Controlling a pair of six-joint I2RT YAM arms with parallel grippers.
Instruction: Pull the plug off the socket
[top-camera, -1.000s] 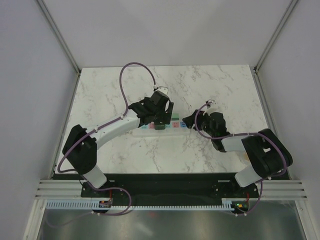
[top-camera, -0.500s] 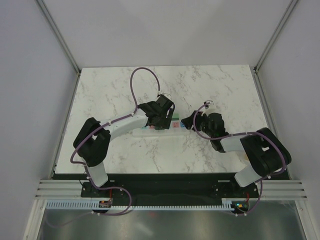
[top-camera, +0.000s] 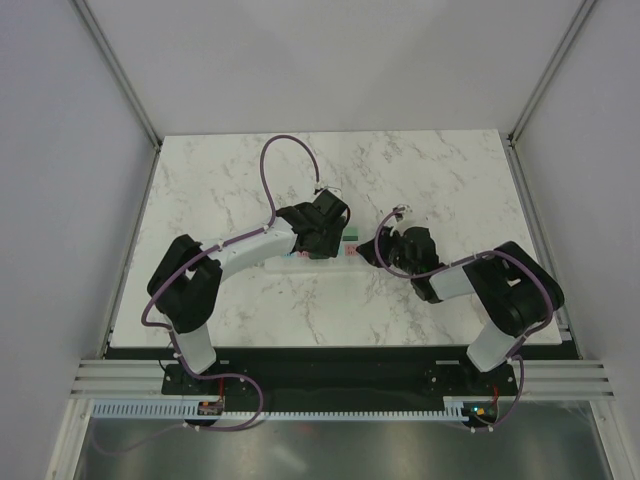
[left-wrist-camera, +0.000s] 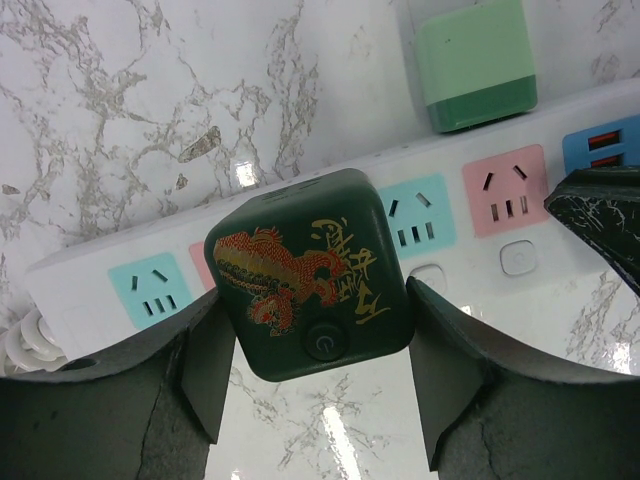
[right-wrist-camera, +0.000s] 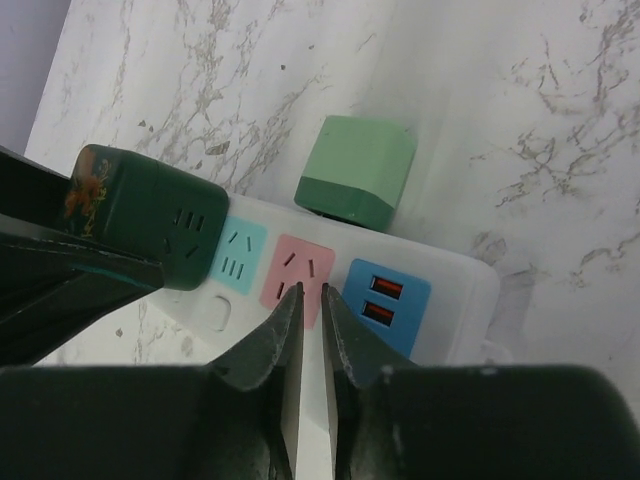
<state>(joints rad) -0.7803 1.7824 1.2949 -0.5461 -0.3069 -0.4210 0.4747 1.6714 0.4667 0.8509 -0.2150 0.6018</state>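
The plug (left-wrist-camera: 305, 270) is a dark green cube with an orange-yellow dragon mark, seated in the socket (left-wrist-camera: 480, 272), a long white power strip with pastel outlets. My left gripper (left-wrist-camera: 313, 292) straddles the plug, its pads touching the plug's two sides. In the top view the left gripper (top-camera: 322, 238) covers the plug. My right gripper (right-wrist-camera: 311, 290) is shut, its tips just above the strip at a pink outlet (right-wrist-camera: 300, 268), right of the plug (right-wrist-camera: 150, 225). In the top view the right gripper (top-camera: 381, 250) sits at the strip's right end (top-camera: 362, 254).
A smaller bright-green block (left-wrist-camera: 478, 65) lies against the far side of the strip, also in the right wrist view (right-wrist-camera: 358, 170). A blue USB panel (right-wrist-camera: 385, 300) sits at the strip's end. The strip lies on a marble table (top-camera: 450, 180).
The left gripper has come down over the plug and its arm has folded closer. The right gripper has moved a little left over the strip's end.
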